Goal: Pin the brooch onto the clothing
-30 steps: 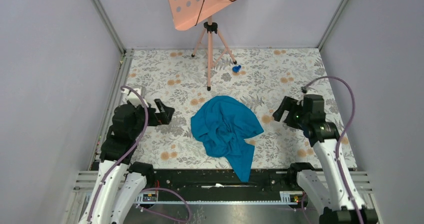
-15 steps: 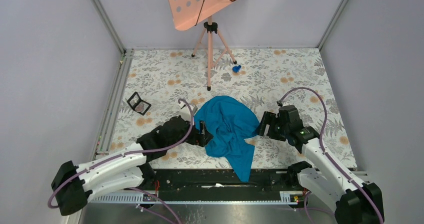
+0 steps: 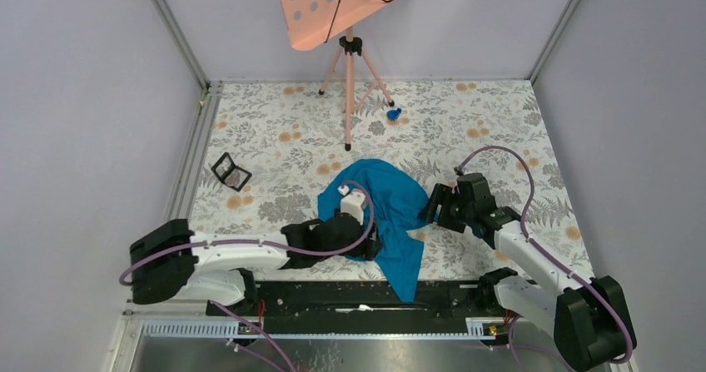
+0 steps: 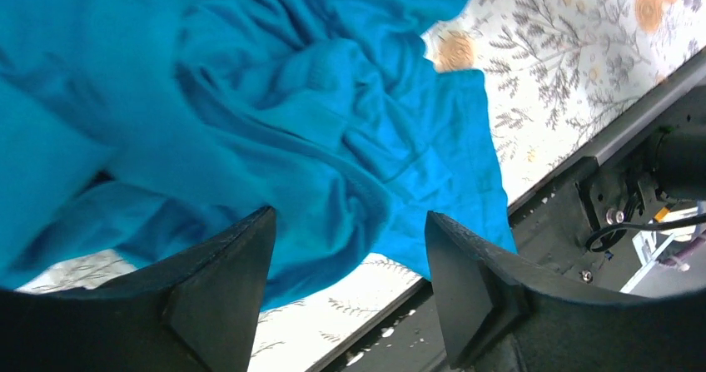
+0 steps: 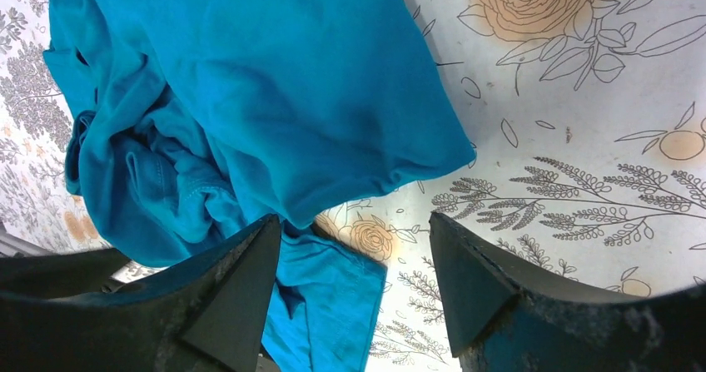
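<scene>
While stretched low over T-shirt [image 3: 398, 195], left end effector [image 4: 350, 247] spread; right end effector [image 5: 354, 247], elbow bent, spread beside its edge.

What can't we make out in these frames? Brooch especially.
- The brooch: seen in no view. Whether the T-shirt covers it cannot be told.
- Top view: the left gripper and its wrist hide the shirt's near-left folds.
- Top view: black square frame and blue lump are too small to identify.
- Left wrist view: the shirt's left part is blurred and cut off by the frame edges.
- Right wrist view: the shirt runs off the top edge.
</scene>
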